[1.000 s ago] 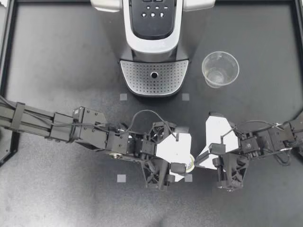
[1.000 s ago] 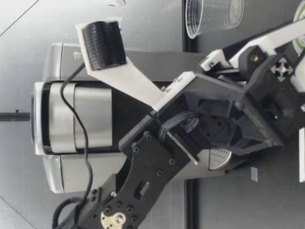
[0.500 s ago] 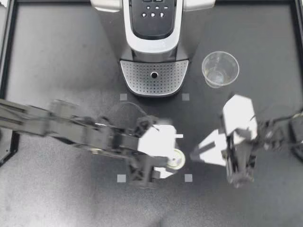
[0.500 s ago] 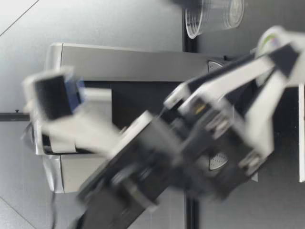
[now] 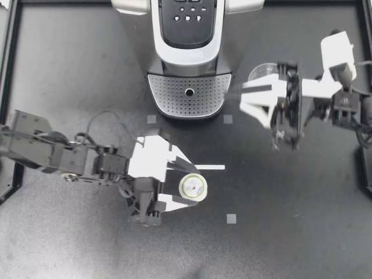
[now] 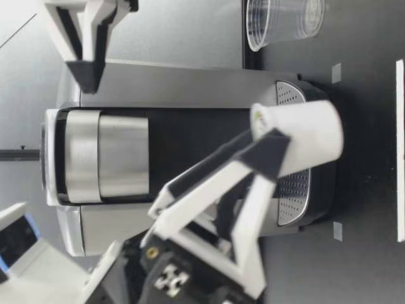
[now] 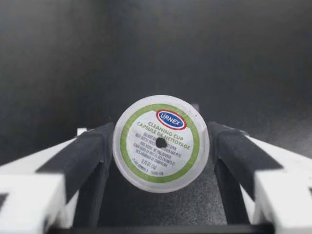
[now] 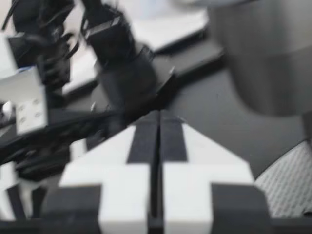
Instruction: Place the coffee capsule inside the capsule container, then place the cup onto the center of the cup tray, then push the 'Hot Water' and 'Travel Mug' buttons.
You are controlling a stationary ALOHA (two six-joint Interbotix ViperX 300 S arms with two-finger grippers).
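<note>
My left gripper [image 5: 190, 187] is shut on the coffee capsule [image 5: 192, 187], a white pod with a green-ringed foil lid, in front of the coffee machine [image 5: 189, 35]. The left wrist view shows the capsule [image 7: 161, 144] lid-on, squeezed between both dark pads [image 7: 90, 151]. In the low view the capsule [image 6: 307, 134] hangs above the table before the cup tray [image 6: 288, 95]. My right gripper [image 5: 244, 96] is shut and empty, raised beside the clear plastic cup [image 5: 261, 71], which it partly covers. Its fingers [image 8: 158, 141] are pressed together.
The perforated cup tray [image 5: 189, 96] is at the machine's foot, and the button panel [image 5: 189, 14] is on top. In the low view the cup [image 6: 285, 22] stands upright beside the machine [image 6: 158, 158]. A raised black rim [image 5: 11, 87] borders the table.
My left gripper pulled left with the capsule in its grip. My right gripper swung away to the back right beside the cup and rose.
</note>
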